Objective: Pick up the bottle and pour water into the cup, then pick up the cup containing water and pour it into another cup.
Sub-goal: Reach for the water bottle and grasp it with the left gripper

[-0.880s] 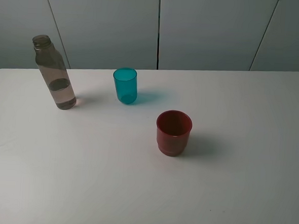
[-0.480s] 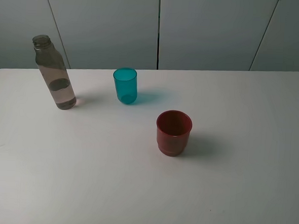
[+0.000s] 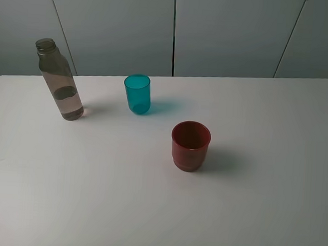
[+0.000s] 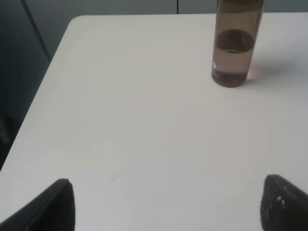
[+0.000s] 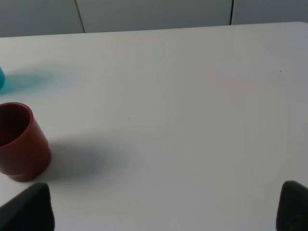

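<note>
Task not yet begun; all three vessels stand untouched on the white tabletop (image 3: 92, 196).

Bottle (image 3: 60, 83): upright near the rear left corner, uncapped, part-filled with water. The open neck means it can be poured without a further step. Its place on the left side appears to assign it to the left arm. The left wrist view confirms this, with the bottle (image 4: 234, 53) ahead of that arm and well apart from it.

Teal tumbler (image 3: 137, 93): upright, mouth up, near the rear edge, left of centre and beside the bottle with a clear gap. This appears to keep the first pour short. Whether it holds any water cannot be told.

Dark red cup (image 3: 190, 146): upright, mouth up, about mid-tabletop, set forward of the tumbler and apart from it. The right wrist view shows the cup (image 5: 19, 142) off to one side of that arm, not in line with it.

Left jaws: spread wide, nothing between them, only bare tabletop below.

Right jaws: likewise spread wide and empty.

Neither arm appears in the high view, so both are judged to stand short of the vessels.

Risk noted: the bottle is tall and slim and could topple under an off-centre approach.
</note>
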